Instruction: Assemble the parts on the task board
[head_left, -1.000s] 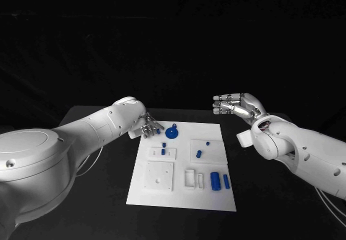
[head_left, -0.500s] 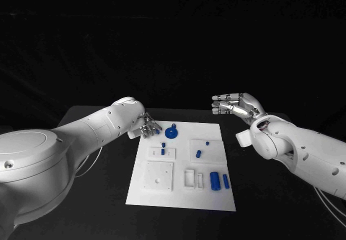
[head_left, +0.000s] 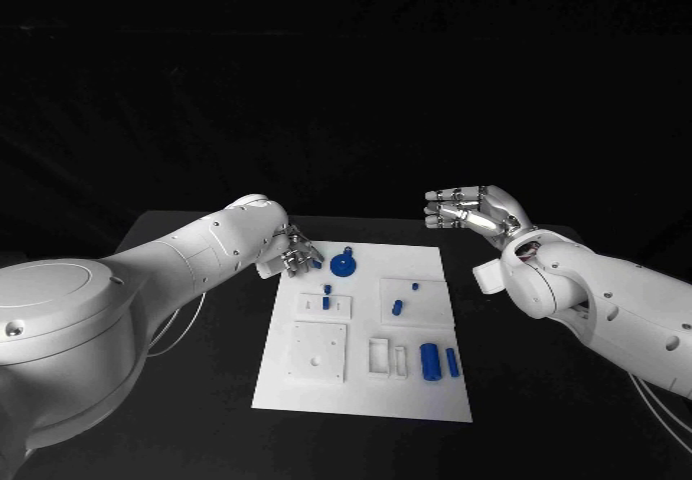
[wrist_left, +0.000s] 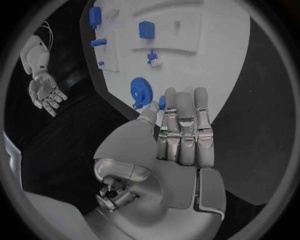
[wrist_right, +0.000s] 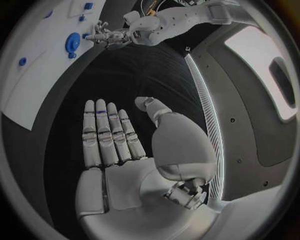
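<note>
The white task board (head_left: 364, 385) lies in the middle of the black table. A blue gear (head_left: 345, 265) (wrist_left: 142, 91) sits near its far edge. My left hand (head_left: 296, 252) (wrist_left: 181, 130) is down at the board's far left corner, just left of the gear. Its fingers are bent, and a small blue part (wrist_left: 161, 103) is pinched between thumb and finger. My right hand (head_left: 469, 212) (wrist_right: 125, 145) is raised off the board's far right side, palm bare, fingers apart, holding nothing.
Small blue pegs (head_left: 327, 296) stand in a white block left of centre. More blue pieces (head_left: 398, 308) are at centre right. Two blue cylinders (head_left: 430, 361) lie near the front right, beside white blocks (head_left: 319, 351). Black table surrounds the board.
My left hand has edged slightly toward the gear. The right hand has hardly moved.
</note>
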